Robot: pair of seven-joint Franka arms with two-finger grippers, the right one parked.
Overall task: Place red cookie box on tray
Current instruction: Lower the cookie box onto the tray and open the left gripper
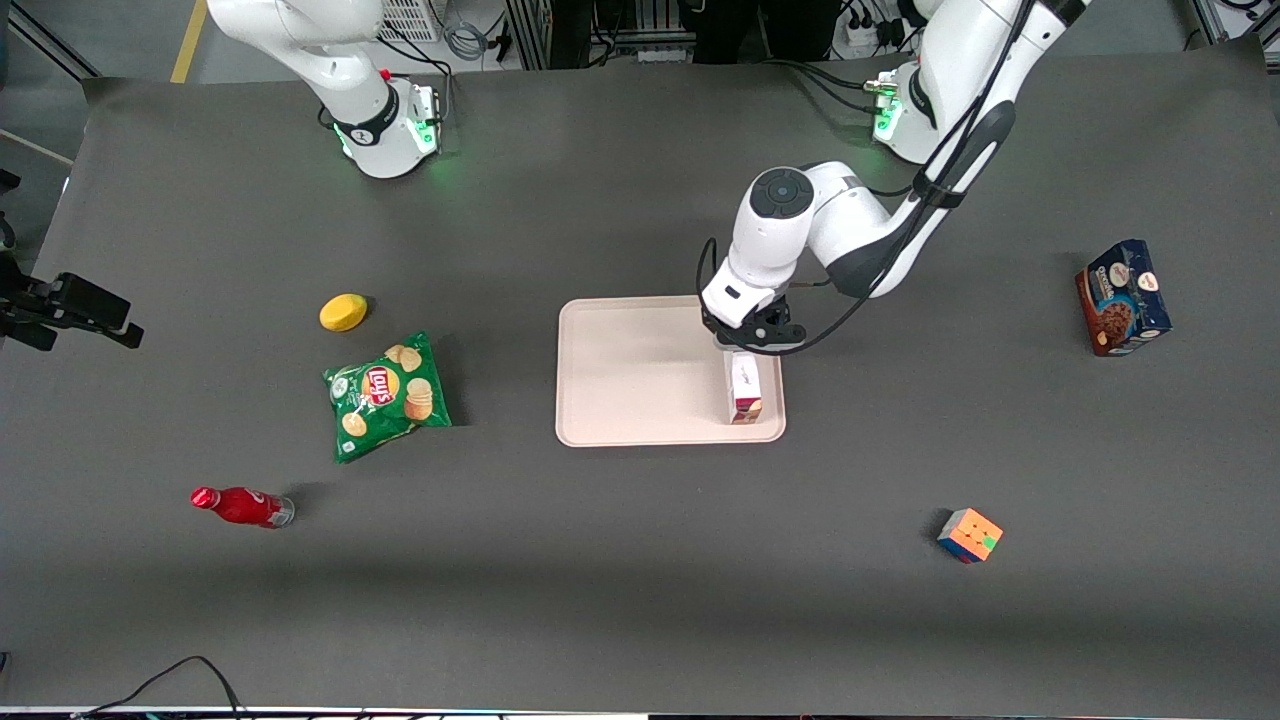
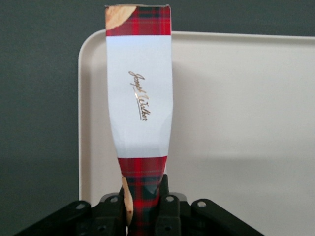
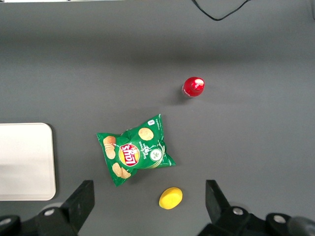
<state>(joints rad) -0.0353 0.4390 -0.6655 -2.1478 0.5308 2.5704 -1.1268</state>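
Observation:
The red cookie box [image 1: 744, 388] [image 2: 140, 113], a narrow red plaid carton with a white label, lies lengthwise over the pale pink tray [image 1: 640, 375] [image 2: 236, 123], along the tray edge toward the working arm's end. My gripper [image 1: 745, 345] [image 2: 143, 206] is over that same edge, at the box's end farther from the front camera, shut on the box. Its black fingers [image 2: 167, 209] press both sides of the plaid end, and the carton is pinched in there. Whether the box rests on the tray or hangs just above it does not show.
A blue-and-brown cookie box [image 1: 1122, 297] stands toward the working arm's end, a colour cube [image 1: 969, 535] nearer the front camera. Toward the parked arm's end lie a green chip bag [image 1: 386, 395] [image 3: 133, 153], a yellow lemon [image 1: 343, 312] [image 3: 171, 198] and a red bottle [image 1: 243, 506] [image 3: 193, 87].

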